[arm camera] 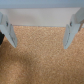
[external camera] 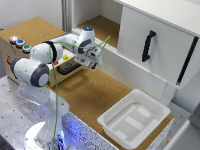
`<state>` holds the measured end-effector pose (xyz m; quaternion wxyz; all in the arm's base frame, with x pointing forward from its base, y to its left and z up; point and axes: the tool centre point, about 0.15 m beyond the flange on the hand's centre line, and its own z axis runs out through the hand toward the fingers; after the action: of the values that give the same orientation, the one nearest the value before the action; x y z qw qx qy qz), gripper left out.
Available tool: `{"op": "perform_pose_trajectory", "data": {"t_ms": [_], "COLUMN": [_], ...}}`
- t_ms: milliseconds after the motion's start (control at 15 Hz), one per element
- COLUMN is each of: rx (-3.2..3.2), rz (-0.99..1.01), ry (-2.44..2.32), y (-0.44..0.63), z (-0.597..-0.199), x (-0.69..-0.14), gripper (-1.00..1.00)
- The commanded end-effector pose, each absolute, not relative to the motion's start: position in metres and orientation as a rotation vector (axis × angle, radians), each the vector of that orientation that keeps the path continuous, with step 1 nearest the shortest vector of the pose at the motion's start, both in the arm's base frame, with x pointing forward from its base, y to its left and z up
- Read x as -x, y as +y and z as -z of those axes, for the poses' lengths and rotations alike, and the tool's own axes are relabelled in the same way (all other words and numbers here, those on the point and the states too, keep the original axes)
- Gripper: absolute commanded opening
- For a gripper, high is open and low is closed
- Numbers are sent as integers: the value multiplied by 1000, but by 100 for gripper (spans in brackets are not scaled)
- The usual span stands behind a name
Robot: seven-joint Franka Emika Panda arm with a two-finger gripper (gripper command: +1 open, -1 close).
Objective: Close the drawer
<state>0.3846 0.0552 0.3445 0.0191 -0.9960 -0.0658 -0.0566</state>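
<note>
The bench (external camera: 95, 92) has a cork-brown top that runs from the exterior view's upper left down to its lower right. A tan wooden box (external camera: 15, 55) with round coloured buttons stands on it at the exterior view's left. A white plastic tray (external camera: 134, 119) sits on it near the lower right corner, well apart from the box.

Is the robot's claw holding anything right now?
No, nothing. In the wrist view the gripper is open, with only bare brown cork tabletop showing between its two fingers.
</note>
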Motion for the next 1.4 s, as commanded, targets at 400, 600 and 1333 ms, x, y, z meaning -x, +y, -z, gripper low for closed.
{"op": "perform_pose_trajectory", "data": {"t_ms": [400,600,1333], "rx": [3111,3093,3012], "rz": [283,272,250], "ry": [-168,-184,-286], "y": [96,113,152], "z": [-315,-312,-330], "x": [-359,-358,-338], "gripper": [-100,-100,-100]}}
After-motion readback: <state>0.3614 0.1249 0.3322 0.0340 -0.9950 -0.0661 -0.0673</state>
